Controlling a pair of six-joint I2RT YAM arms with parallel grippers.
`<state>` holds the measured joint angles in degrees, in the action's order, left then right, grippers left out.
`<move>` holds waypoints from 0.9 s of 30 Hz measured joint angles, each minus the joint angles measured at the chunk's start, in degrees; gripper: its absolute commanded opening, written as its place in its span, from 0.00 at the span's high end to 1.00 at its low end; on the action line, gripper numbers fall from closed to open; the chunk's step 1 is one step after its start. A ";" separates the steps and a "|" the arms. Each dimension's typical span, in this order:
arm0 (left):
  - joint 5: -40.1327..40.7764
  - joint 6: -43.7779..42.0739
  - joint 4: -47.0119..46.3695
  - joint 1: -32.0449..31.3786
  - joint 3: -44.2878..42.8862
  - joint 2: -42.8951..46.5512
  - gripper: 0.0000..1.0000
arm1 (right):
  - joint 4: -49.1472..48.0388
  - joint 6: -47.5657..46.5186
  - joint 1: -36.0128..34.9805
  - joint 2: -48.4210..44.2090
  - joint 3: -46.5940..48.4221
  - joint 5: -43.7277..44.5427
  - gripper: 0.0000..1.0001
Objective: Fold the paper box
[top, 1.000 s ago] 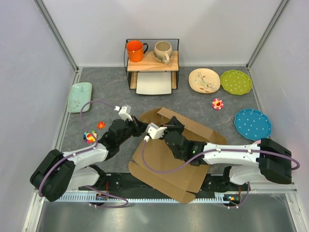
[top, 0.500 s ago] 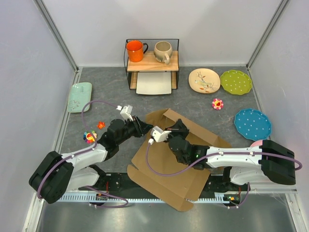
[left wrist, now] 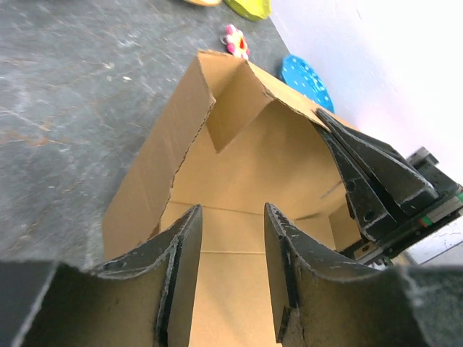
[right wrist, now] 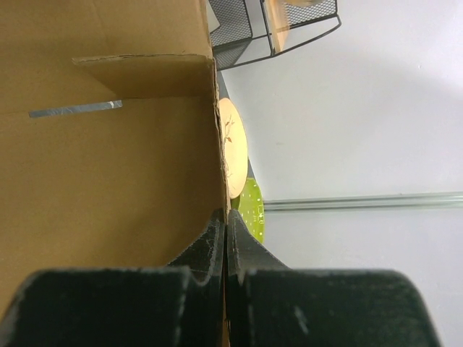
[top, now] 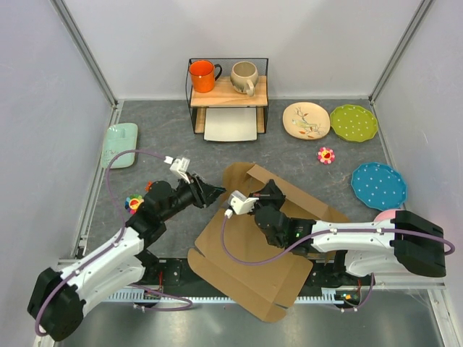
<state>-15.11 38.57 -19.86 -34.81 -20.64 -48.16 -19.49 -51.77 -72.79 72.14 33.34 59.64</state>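
Observation:
The paper box [top: 246, 253] is a large brown die-cut cardboard sheet lying mid-table, its far flaps raised. My right gripper [top: 266, 188] is shut on the edge of a raised far flap; in the right wrist view the fingers [right wrist: 226, 230] pinch the thin cardboard edge [right wrist: 108, 166]. My left gripper [top: 215, 194] is open and empty above the sheet's far-left corner. In the left wrist view its fingers [left wrist: 230, 224] hover above the cardboard [left wrist: 246, 166], pointing into the raised flaps, with the right gripper [left wrist: 369, 181] beyond.
A wire rack holds an orange mug [top: 202, 75] and a beige mug [top: 244, 77] above a white tray [top: 231, 129]. A cream plate [top: 306, 120], a green plate [top: 354, 122] and a blue plate [top: 379, 185] lie right. A mint tray [top: 119, 143] and flower toys [top: 151, 186] lie left.
The right gripper has carried the raised flap slightly right and the sheet has slid toward the near edge. The left arm has lifted its gripper up off the sheet's corner.

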 measured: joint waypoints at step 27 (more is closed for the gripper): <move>1.01 3.61 -23.74 6.45 -4.92 -34.38 0.52 | -3.58 -5.51 -5.38 -0.92 -1.07 1.99 1.00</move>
<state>-14.11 42.17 -43.59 -28.36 -25.56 -82.54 -23.07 -57.28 -78.17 71.22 32.27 61.63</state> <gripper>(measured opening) 0.488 0.011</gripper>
